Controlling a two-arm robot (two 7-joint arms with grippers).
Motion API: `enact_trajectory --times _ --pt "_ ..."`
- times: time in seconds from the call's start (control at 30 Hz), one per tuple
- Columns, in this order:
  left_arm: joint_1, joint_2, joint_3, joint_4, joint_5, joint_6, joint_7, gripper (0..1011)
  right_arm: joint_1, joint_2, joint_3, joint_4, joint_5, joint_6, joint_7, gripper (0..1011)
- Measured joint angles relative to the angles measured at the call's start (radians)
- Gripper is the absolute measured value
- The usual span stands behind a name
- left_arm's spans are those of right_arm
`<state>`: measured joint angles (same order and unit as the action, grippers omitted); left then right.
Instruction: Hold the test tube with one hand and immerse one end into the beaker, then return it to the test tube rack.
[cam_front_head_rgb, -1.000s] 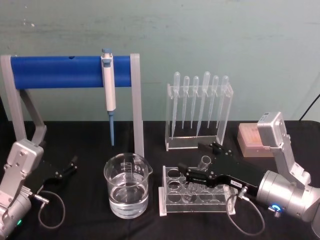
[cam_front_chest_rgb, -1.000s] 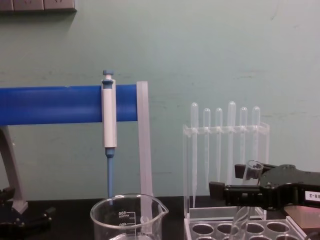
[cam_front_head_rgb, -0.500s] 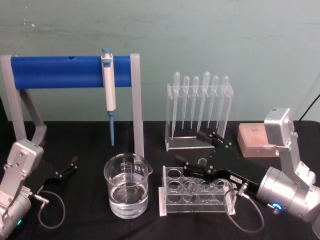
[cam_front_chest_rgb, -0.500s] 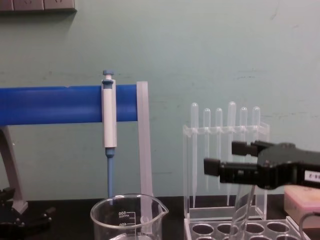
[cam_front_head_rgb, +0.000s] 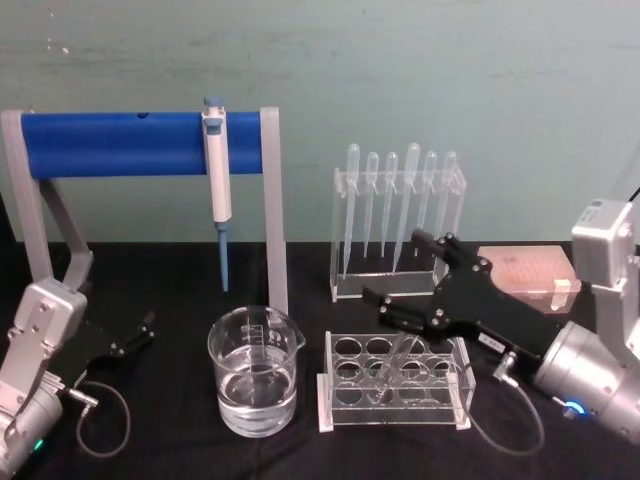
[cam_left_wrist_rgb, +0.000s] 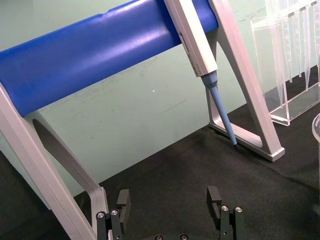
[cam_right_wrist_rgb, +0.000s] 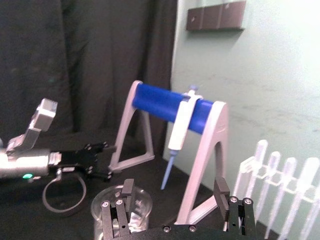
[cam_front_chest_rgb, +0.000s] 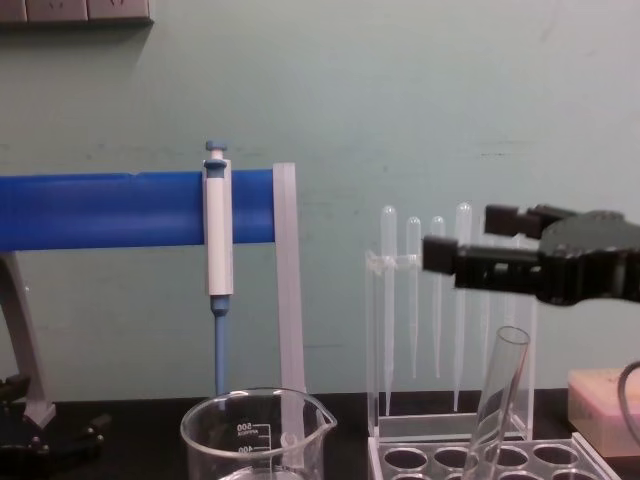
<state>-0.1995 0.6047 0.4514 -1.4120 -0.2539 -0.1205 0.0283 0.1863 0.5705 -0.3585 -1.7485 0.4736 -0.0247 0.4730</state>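
Observation:
The test tube (cam_front_head_rgb: 396, 362) leans tilted in a hole of the clear tube rack (cam_front_head_rgb: 345, 405), its open top (cam_front_chest_rgb: 511, 340) free of any grip. My right gripper (cam_front_head_rgb: 394, 270) hovers open above and just behind the tube, apart from it; in the chest view the right gripper (cam_front_chest_rgb: 466, 240) is well above the tube's rim. The beaker (cam_front_head_rgb: 254, 372), partly filled with clear liquid, stands left of the rack; its rim (cam_front_chest_rgb: 256, 418) shows low in the chest view. My left gripper (cam_front_head_rgb: 134, 335) is parked open at the table's left, and in its wrist view the left gripper (cam_left_wrist_rgb: 169, 199) holds nothing.
A blue bar stand (cam_front_head_rgb: 120, 143) with a white-and-blue pipettor (cam_front_head_rgb: 217, 180) hanging from it spans the back left, behind the beaker. A clear rack of several pipettes (cam_front_head_rgb: 400, 215) stands behind the tube rack. A pink box (cam_front_head_rgb: 530, 272) sits at the right.
My right gripper opened, let go of the test tube, then rose and drew back to the right. The tube stays leaning in the rack. The left arm has not moved.

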Motion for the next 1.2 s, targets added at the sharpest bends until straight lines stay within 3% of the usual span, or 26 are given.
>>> enact_trajectory --times 0.3,0.53,0.8,1.03,1.2 --pt "0.000 0.000 0.000 0.000 0.000 0.000 0.000 1000 -0.075 -0.043 0.094 -0.023 -0.024 -0.006 -0.141 1002" --pt "0.000 0.000 0.000 0.000 0.000 0.000 0.000 1000 -0.105 -0.092 0.146 0.022 -0.040 0.025 -0.240 1002" --pt "0.000 0.000 0.000 0.000 0.000 0.000 0.000 1000 -0.111 -0.143 0.170 0.097 -0.071 0.053 -0.311 1002" --pt "0.000 0.000 0.000 0.000 0.000 0.000 0.000 1000 -0.111 -0.179 0.175 0.159 -0.131 0.058 -0.365 1002" --pt "0.000 0.000 0.000 0.000 0.000 0.000 0.000 1000 -0.114 -0.192 0.179 0.181 -0.155 0.051 -0.373 1002"
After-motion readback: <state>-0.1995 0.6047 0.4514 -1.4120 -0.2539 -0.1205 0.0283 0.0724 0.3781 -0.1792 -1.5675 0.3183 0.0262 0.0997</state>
